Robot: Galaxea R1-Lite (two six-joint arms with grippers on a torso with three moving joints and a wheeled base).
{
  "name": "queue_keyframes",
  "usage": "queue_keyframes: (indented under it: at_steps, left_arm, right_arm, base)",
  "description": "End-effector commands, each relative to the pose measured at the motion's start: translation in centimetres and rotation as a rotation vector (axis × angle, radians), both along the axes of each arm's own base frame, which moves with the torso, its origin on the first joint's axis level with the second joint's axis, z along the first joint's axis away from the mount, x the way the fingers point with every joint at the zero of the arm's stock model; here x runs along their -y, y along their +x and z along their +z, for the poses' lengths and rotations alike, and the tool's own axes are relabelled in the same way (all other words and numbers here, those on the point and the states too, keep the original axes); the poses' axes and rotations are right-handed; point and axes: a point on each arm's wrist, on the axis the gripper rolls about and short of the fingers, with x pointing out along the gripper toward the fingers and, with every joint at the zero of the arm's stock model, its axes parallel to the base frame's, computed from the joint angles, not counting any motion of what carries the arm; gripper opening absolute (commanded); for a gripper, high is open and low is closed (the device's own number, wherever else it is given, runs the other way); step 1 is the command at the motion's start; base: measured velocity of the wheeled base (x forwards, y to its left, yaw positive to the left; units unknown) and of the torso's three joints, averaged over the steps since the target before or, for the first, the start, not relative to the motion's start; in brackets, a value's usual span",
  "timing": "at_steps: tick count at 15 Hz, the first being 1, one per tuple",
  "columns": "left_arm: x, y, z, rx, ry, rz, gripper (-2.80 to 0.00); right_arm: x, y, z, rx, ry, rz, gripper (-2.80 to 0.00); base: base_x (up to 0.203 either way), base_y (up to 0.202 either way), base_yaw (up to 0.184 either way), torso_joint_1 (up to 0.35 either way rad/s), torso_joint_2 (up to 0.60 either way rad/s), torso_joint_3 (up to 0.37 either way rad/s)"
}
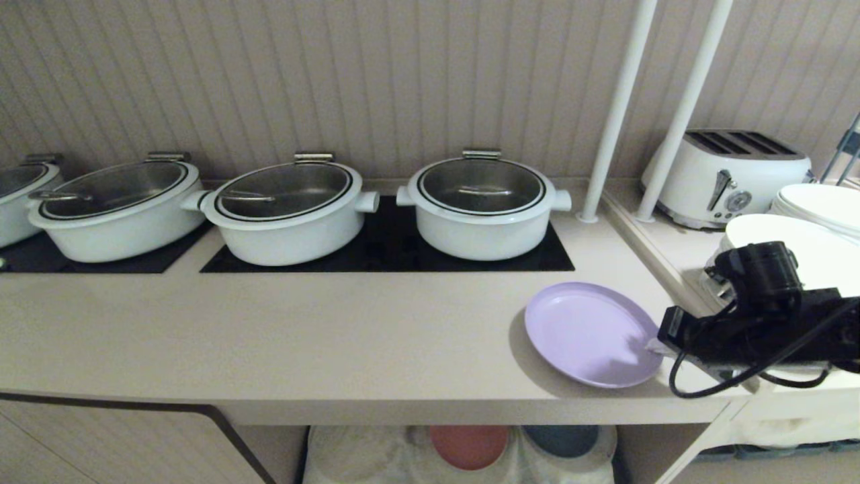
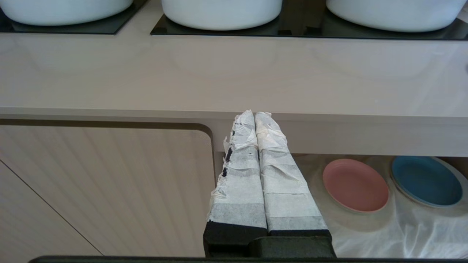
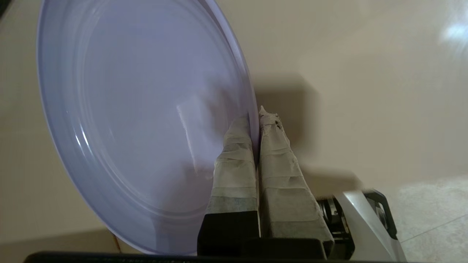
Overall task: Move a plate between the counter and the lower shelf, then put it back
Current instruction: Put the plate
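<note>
I see my left gripper [image 2: 255,117] clenched on nothing, parked below the counter [image 1: 269,323] edge. Further right, the plate [image 1: 591,333] sits at the counter's front right, its right rim pinched between the taped fingers [image 3: 237,153] of my right gripper [image 3: 256,118].

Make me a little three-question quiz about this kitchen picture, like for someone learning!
1. True or false: the right gripper is shut on the rim of the lilac plate.
2. Which plates lie on the lower shelf? A) pink and blue B) two white C) none
3. Fill in: the left gripper hangs in front of the counter's front ____.

Key: 1 true; 2 A, the pink plate and blue plate; 3 edge.
</note>
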Motion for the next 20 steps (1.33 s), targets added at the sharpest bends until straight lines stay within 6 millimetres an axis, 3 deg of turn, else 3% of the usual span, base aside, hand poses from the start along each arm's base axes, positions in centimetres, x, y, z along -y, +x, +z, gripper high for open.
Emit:
queue_keyframes:
  at_steps: [1,16,17,20]
  left_arm:
    - [0.00,0.01,0.00,-0.001,0.000,0.001,-2.80]
    - [0.00,0.01,0.00,-0.001,0.000,0.000,-2.80]
    - [0.00,0.01,0.00,-0.001,0.000,0.001,-2.80]
    - [0.00,0.01,0.00,-0.001,0.000,0.001,-2.80]
  right_arm:
    - [0.45,1.22,-1.20,-0.032,0.002,-0.020,-2.80]
    - [0.20,1.87,-1.70,-0.028,0.049,-0.067,-2.80]
    - [0.20,1.85,-1.66,-0.027,0.049,-0.067,0.00]
    - [0.25,1.90,-1.61,-0.023,0.046,-0.067,0.00]
  base:
    - [0.000,0.000,0.000,0.000,0.00,0.000]
    - [0.000,0.000,0.000,0.000,0.00,0.000]
    - [0.000,0.000,0.000,0.000,0.00,0.000]
    - [0.000,0.000,0.000,0.000,0.00,0.000]
